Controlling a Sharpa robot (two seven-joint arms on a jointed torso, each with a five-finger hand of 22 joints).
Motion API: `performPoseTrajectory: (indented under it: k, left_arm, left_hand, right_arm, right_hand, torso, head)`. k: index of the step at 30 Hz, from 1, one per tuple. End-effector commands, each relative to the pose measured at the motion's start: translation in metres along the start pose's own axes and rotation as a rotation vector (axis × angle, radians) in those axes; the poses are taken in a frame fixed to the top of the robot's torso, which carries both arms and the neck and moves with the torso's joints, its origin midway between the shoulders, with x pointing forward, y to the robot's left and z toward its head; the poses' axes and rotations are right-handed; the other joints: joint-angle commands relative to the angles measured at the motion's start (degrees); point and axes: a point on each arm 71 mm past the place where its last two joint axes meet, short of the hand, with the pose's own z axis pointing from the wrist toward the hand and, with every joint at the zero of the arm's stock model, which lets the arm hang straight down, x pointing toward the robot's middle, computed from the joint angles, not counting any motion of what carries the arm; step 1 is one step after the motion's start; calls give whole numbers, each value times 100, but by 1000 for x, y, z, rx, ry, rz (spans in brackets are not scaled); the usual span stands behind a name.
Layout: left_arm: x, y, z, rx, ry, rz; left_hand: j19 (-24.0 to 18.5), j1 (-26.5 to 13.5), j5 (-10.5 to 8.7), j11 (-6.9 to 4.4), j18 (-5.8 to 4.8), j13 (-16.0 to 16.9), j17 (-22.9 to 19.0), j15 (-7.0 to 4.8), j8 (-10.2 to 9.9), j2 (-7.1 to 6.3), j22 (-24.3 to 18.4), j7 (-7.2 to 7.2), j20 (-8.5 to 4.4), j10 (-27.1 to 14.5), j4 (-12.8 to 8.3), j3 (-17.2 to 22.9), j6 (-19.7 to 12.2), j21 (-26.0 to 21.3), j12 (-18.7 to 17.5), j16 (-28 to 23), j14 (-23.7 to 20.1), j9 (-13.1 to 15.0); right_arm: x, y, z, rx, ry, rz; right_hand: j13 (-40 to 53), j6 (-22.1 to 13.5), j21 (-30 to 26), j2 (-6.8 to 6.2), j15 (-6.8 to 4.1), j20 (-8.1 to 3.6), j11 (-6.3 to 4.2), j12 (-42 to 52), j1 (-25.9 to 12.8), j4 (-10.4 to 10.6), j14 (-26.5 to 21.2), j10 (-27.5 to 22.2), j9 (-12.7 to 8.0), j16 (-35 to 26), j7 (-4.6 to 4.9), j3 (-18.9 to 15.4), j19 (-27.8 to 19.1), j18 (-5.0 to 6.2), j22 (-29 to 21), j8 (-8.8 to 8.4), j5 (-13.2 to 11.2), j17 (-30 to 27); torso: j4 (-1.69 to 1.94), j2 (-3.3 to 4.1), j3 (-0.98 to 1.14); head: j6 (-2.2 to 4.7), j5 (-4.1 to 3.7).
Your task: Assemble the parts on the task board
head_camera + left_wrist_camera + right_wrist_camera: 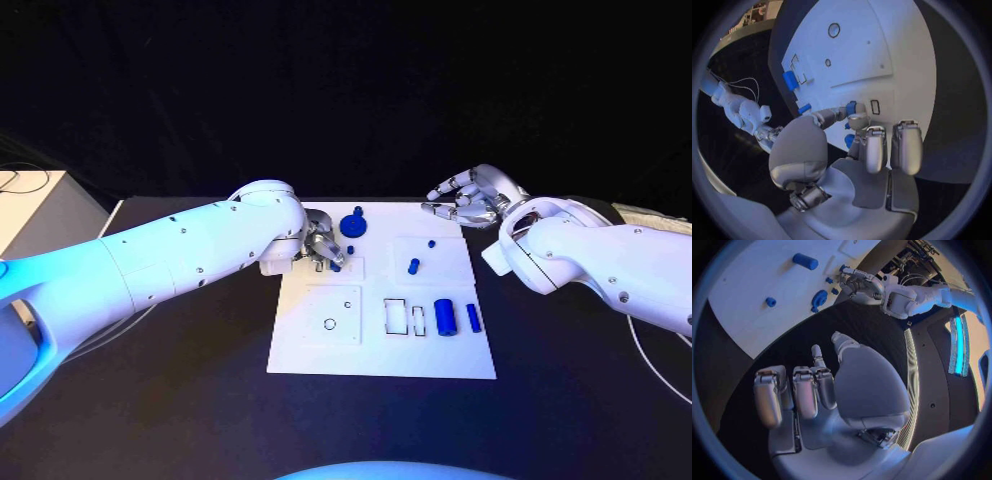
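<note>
Left hand (323,248) pinches a small blue part (851,107) over the task board (325,355) near its left edge. Right hand (469,197), fingers curled on nothing, waits off the far right corner. You're mid-insertion; next, seat it squarely.

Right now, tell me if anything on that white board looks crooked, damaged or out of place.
Nothing stands out. The white board lies flat and looks intact. The blue pieces on it look whole. The left hand pinches one small blue piece over the board; the right hand hovers with nothing in it beyond the far corner.
</note>
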Motion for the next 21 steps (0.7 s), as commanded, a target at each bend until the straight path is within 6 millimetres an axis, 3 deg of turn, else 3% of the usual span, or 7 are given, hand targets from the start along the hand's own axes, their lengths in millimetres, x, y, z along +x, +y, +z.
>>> performPoseTrajectory:
  k: [1,7,21]
  left_arm:
    - [8,-3,2,6,50,23]
    - [8,-3,2,5,52,27]
    - [8,-3,3,0,47,38]
  left_hand:
    - [36,-61,-40,-51,-42,5,1509,-44,13,10,276,-430,-25,59,-117,49,492,7,36,19,584,2234]
    - [35,-105,-79,-62,-41,-12,1509,-54,-5,0,274,-444,-34,56,-11,-231,528,0,50,19,584,2250]
    - [48,-135,-92,-66,-45,-8,1509,-59,-20,21,292,-449,-39,58,82,-392,547,4,66,19,584,2258]
  right_arm:
    - [1,1,0,-11,11,-8]
    - [1,1,0,-12,10,-8]
    - [0,0,-1,-11,7,-8]
  right_hand:
    - [1409,-28,-21,-4,48,54,42,-37,-53,5,510,474,-7,-39,4,35,574,-69,1473,19,20,1090]
    - [1409,-28,-21,-4,48,54,42,-37,-53,5,510,474,-7,-39,4,35,574,-69,1473,19,20,1090]
    - [1409,-36,-25,-9,48,54,42,-37,-66,0,506,474,-7,-44,4,42,572,-68,1470,26,21,1077]
  torso:
    - [0,-3,-2]
    - [5,-4,0]
    - [6,-8,-2]
  head:
    - [-2,-1]
    - [-1,-3]
    - [-1,-10]
